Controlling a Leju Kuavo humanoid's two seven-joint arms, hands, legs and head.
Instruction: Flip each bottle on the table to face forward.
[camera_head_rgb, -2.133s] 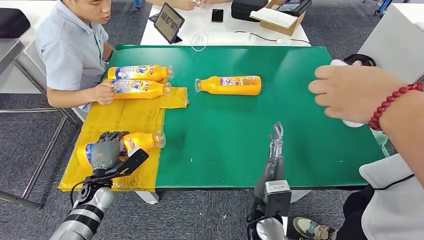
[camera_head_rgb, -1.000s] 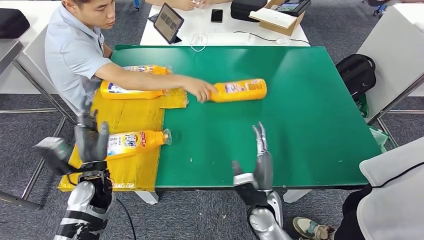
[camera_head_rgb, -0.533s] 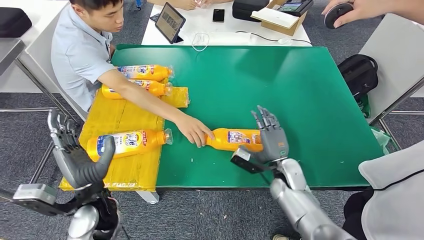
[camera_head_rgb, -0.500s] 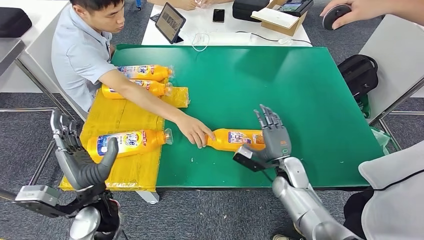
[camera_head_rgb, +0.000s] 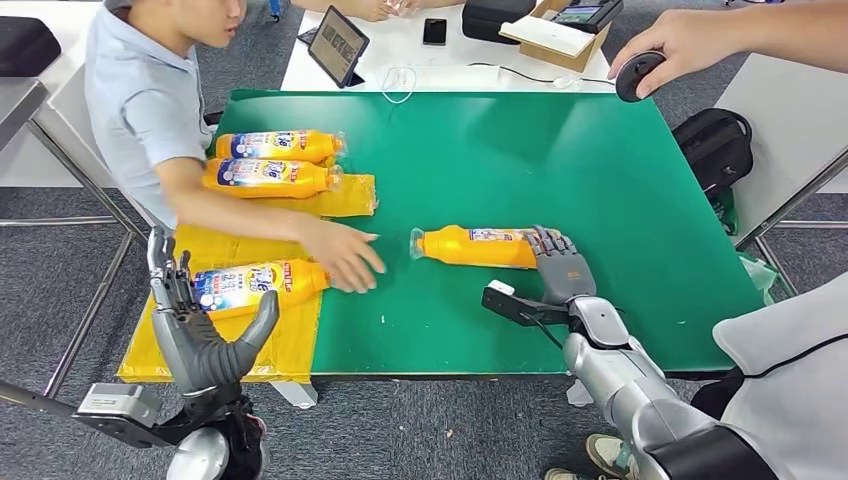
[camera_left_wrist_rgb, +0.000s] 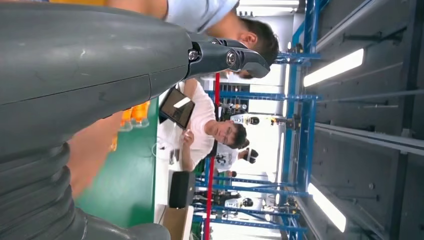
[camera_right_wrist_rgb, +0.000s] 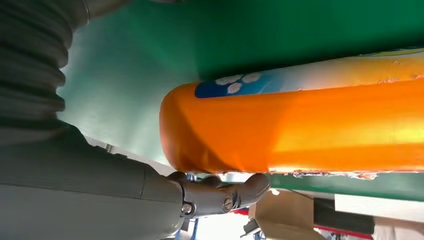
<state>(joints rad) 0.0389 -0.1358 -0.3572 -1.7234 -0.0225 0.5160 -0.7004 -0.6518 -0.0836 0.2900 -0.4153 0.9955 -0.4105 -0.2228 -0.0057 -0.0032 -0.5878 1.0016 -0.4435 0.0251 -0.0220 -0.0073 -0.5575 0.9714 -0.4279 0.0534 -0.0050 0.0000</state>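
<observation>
Green table (camera_head_rgb: 620, 200), yellow board (camera_head_rgb: 240, 240) at left, grey carpet around. Right hand (camera_head_rgb: 562, 272) rests open against base of bottle (camera_head_rgb: 480, 246) lying mid-table. Left hand (camera_head_rgb: 195, 330) raised off near left corner, fingers spread, holding nothing.

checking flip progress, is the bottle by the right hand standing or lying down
Lying down. The orange bottle rests on its side on the green table, cap end pointing away from the right hand at its base.

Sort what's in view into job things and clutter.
Job: bottle at the right hand; three bottles on the yellow mat: near, middle, far; left hand, raised.

Clutter: tablet, phone, box, backpack.
</observation>
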